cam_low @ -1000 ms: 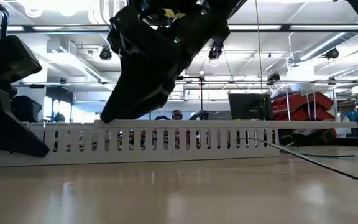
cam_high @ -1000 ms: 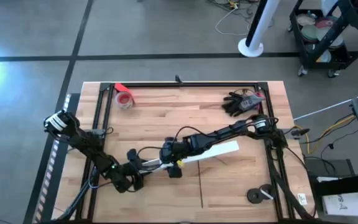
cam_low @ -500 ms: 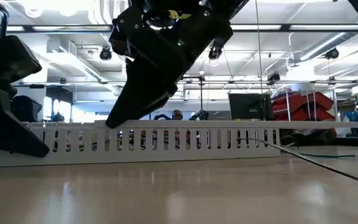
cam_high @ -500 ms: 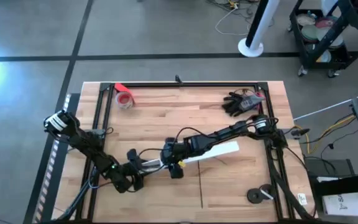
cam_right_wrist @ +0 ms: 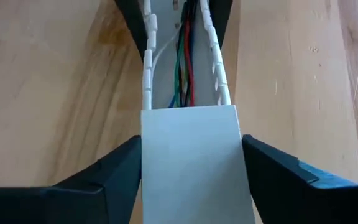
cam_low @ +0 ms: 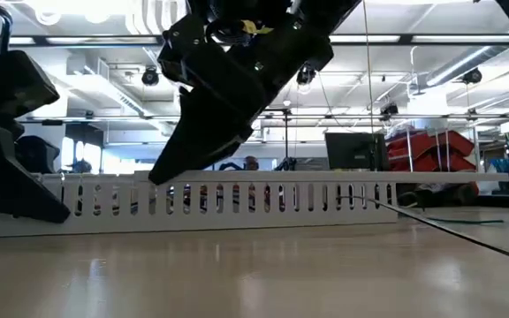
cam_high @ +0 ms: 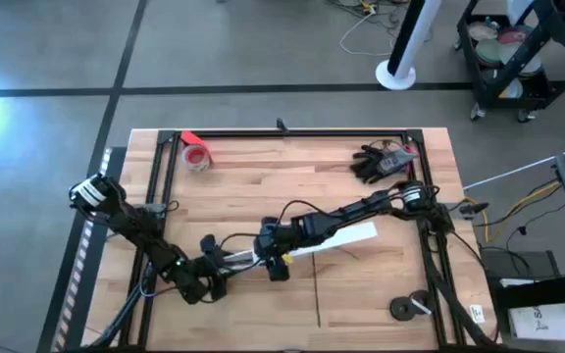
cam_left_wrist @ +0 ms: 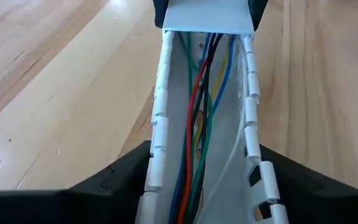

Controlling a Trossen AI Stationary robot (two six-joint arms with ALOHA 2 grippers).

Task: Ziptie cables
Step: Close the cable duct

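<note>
**Both grippers on the slotted white duct, mid-table**

Seen from above: long slotted white plastic cable duct (cam_high: 314,244) lying aslant across the wooden table top (cam_high: 263,186), nearer the front edge than the back; left gripper (cam_high: 226,261) at its lower end, right gripper (cam_high: 266,253) just beside, further along the same strip. Thin coloured cables (cam_left_wrist: 199,124), blue, green, red, black and yellow, lying lengthwise inside the duct's open channel, between its two toothed side walls; same wires (cam_right_wrist: 183,56) visible in the right wrist view, running under a flat white lid piece (cam_right_wrist: 191,158). Left gripper fingers (cam_left_wrist: 114,180) pressed to the duct's outer walls on either side, set wide; right gripper fingers (cam_right_wrist: 120,168) set wide either side of the lid piece, touching its edges. Low view: right gripper (cam_low: 162,170) tip down on the duct's top edge (cam_low: 325,181). Red tape roll (cam_high: 196,157) near the back left corner; black glove (cam_high: 376,162) near the back right; small dark round object (cam_high: 410,308) by the front right edge; bare wood between these and the duct, and in front of it.
</note>
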